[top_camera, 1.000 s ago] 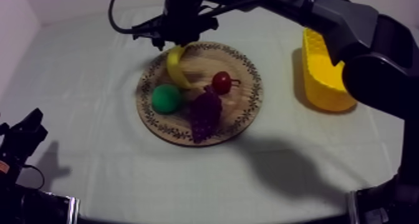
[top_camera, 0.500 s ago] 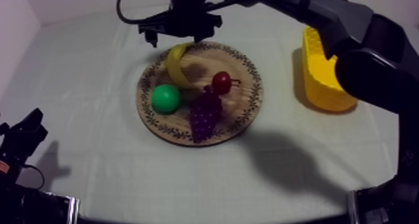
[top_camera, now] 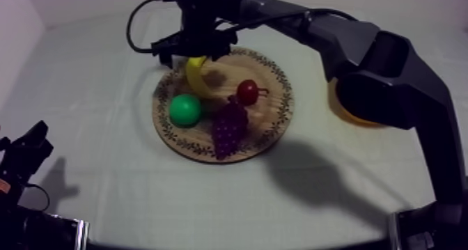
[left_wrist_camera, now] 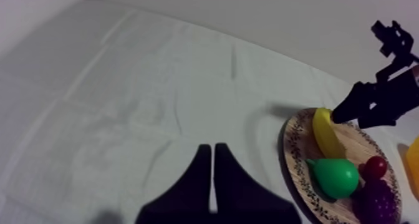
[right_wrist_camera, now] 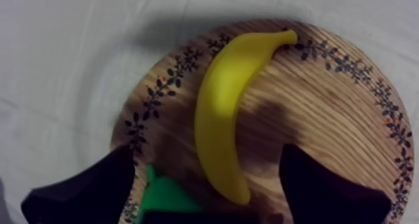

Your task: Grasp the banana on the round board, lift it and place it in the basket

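The yellow banana (top_camera: 196,76) lies on the far left part of the round wooden board (top_camera: 279,118), beside the green pear (top_camera: 185,110), the grapes (top_camera: 228,126) and the small red fruit (top_camera: 247,91). My right gripper (top_camera: 195,52) hangs just above the banana's far end. In the right wrist view it (right_wrist_camera: 206,150) is open, one finger on each side of the banana (right_wrist_camera: 224,108), not touching it. My left gripper (left_wrist_camera: 213,150) is shut on nothing and sits low at the table's left (top_camera: 25,150). Most of the yellow basket (top_camera: 346,112) is hidden behind my right arm.
My right arm spans the far right of the table above the basket. From the left wrist view the board (left_wrist_camera: 292,153) lies off to the right, with grey-white cloth between. Cloth is open in front of the board and to its left.
My right gripper has come down closer over the banana's far end, and the arm has swung across so it now covers most of the basket. The banana and left arm stay put.
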`<state>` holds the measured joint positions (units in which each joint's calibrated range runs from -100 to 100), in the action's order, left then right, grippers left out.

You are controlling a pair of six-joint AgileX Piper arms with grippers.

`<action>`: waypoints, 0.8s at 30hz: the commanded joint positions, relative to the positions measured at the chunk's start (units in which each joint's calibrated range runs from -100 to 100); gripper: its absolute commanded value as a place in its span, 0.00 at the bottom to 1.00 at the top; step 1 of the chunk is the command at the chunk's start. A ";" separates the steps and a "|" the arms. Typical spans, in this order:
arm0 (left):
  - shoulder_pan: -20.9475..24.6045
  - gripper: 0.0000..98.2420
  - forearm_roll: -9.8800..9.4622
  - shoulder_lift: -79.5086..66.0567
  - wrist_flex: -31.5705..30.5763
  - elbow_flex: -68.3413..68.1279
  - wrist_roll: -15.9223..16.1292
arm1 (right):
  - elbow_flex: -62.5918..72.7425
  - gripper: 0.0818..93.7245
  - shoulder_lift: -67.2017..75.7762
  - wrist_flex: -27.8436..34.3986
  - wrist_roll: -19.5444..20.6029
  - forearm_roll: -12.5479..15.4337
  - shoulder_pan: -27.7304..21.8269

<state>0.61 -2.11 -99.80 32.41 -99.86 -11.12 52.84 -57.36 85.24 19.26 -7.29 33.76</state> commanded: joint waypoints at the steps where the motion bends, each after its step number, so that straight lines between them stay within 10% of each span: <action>1: 0.00 0.00 -0.02 -0.03 0.00 -0.03 0.01 | 1.05 0.71 -1.42 0.14 -0.08 -0.02 -0.12; 24: 0.00 0.00 -0.02 -0.03 0.00 -0.03 0.01 | 10.42 0.56 -11.90 1.43 -1.36 -0.22 -0.81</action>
<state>0.61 -2.11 -99.80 32.41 -99.86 -11.12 63.14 -68.92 86.84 17.68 -7.32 32.87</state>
